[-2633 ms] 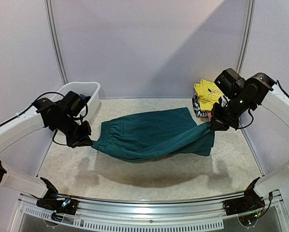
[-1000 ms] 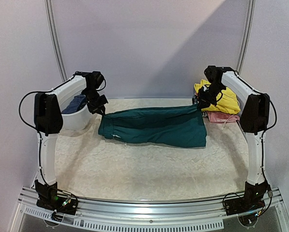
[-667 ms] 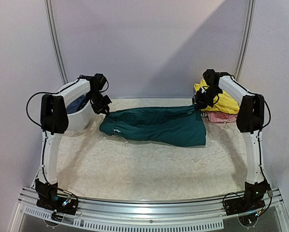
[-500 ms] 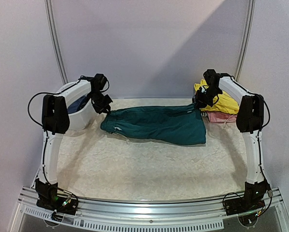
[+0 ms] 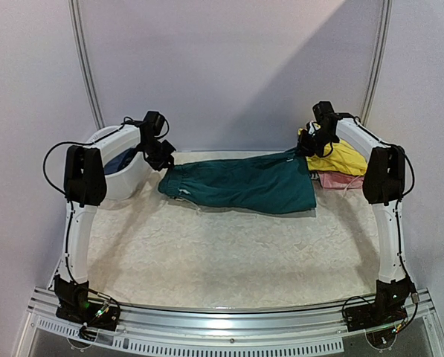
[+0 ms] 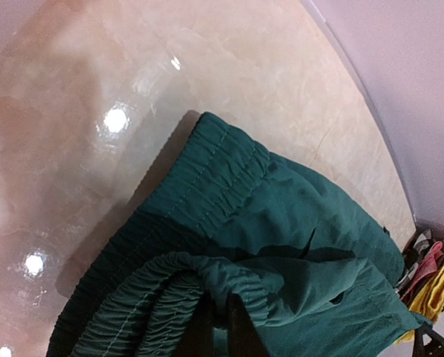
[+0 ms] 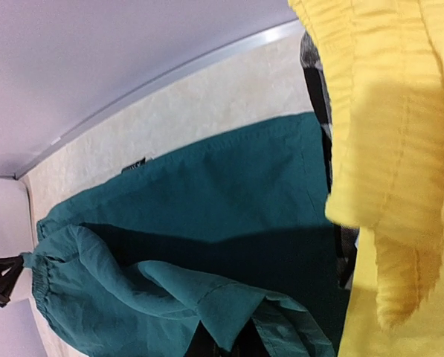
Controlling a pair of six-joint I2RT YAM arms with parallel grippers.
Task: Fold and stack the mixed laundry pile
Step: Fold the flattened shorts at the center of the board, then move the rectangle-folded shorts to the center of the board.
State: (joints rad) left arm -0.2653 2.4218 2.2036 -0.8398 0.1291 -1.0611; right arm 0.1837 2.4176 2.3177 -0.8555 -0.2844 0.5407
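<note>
Two grippers clamp opposite ends of the dark teal cloth shorts (image 5: 240,182). The left gripper (image 5: 164,160) is closed on the gathered elastic waistband, its jaws pinching bunched fabric in the left wrist view (image 6: 218,335). The right gripper (image 5: 302,149) is closed on a folded leg hem, seen in the right wrist view (image 7: 222,343).

Some seconds ago the shorts hung sagging in the air between the arms over the middle of the beige marbled table top (image 5: 229,253). Now both arms reach toward the back wall, and the shorts lie doubled over at the far part of the table. Over the last second they have slid a little farther back. The waistband end is beside the white plastic tub (image 5: 103,137). The hem end is just beside the yellow ribbed garment (image 5: 342,158), which lies on a pink cloth (image 5: 342,181).
</note>
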